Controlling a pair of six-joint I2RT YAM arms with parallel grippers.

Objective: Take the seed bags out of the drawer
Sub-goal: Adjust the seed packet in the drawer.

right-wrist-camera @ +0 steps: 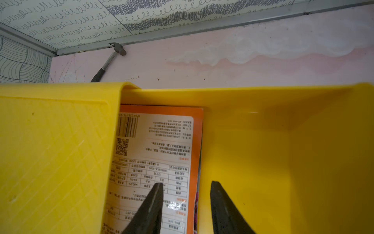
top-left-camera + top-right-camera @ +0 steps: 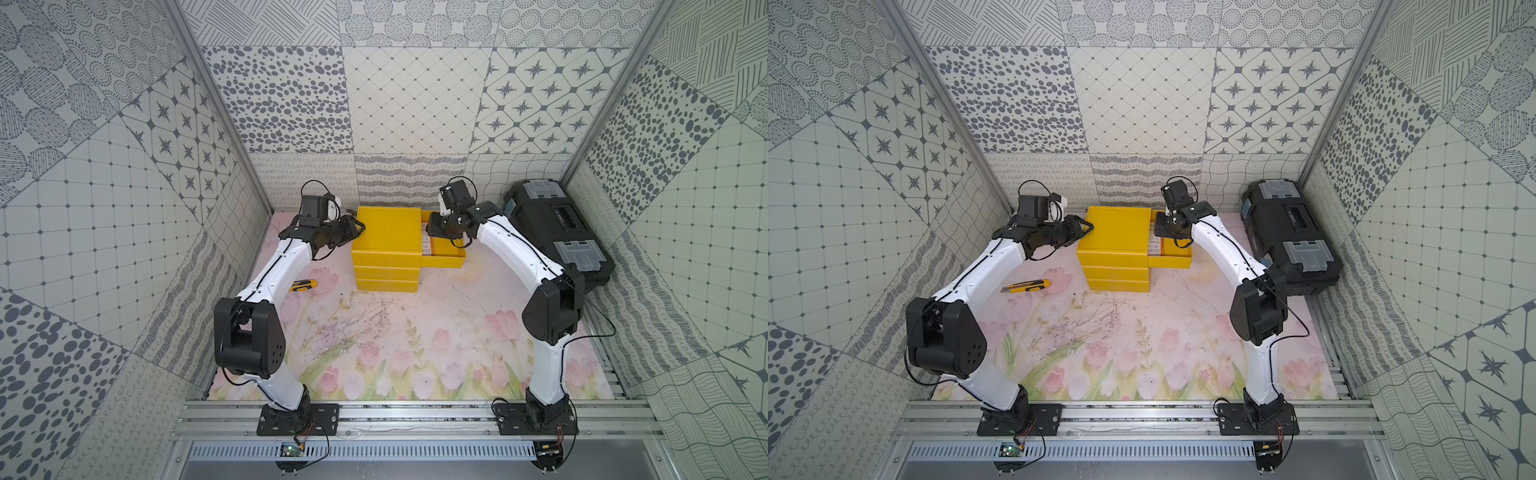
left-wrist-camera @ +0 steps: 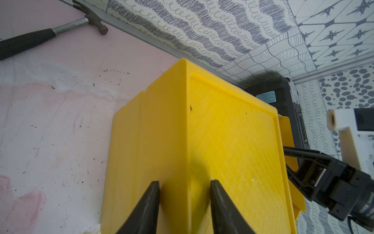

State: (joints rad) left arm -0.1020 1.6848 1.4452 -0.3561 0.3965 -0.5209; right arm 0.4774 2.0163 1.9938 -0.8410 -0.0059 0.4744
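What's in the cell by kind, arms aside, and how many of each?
Yellow cabinet: 1
Black toolbox: 1
Utility knife: 1
Hammer: 1
Seed bags showing in the open drawer: 2 (orange on top, magenta edge beneath)
Total: 6

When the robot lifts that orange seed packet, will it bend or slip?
Probably floppy: the orange seed packet looks thin and flat like paper. Maybe slippery too; its label shines with glare. Lying flat in the drawer, partly under the cabinet, it looks hard to catch.
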